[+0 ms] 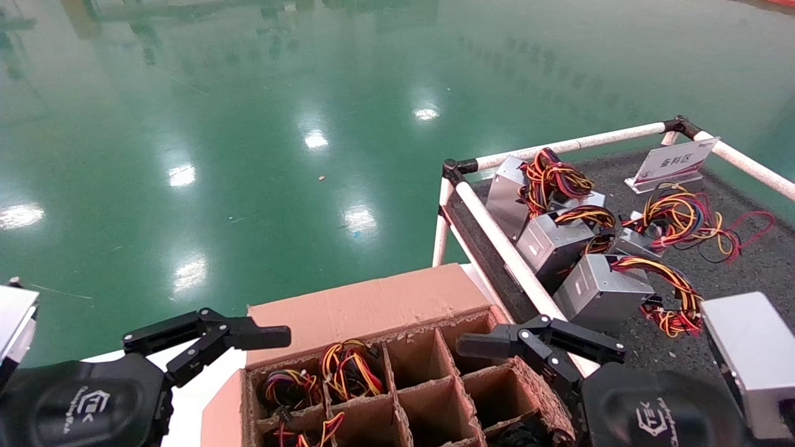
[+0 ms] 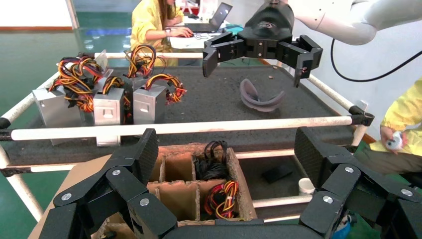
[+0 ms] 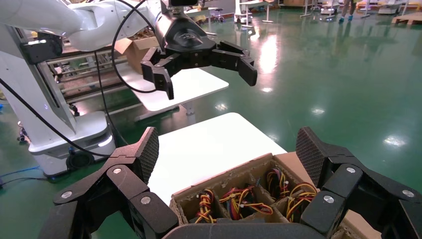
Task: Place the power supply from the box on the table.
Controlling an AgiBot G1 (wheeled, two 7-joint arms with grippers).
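we see the power supply (image 1: 646, 239) already out on the table (image 1: 758, 261), at about two o'clock from the box (image 1: 372, 310), its loose yellow, red and blue wires spilling toward the small white sign (image 1: 674, 162), with three like silver units (image 1: 559, 242) with tied bundles just beside it along the white rail (image 1: 509, 248). we judge the metal case stiff, smooth and fairly heavy, best taken across its flat sides, never by the floppy wires, which would snag and slip. the box's grid holds wire bundles (image 1: 345, 366) in the cells at its nine o'clock side, while the cells toward three o'clock look bare cardboard. our left gripper (image 1: 205, 338) hovers at the box's nine o'clock, jaws spread and holding nothing; our right gripper (image 1: 540, 338) hangs over the box's three o'clock edge, jaws likewise spread and empty.
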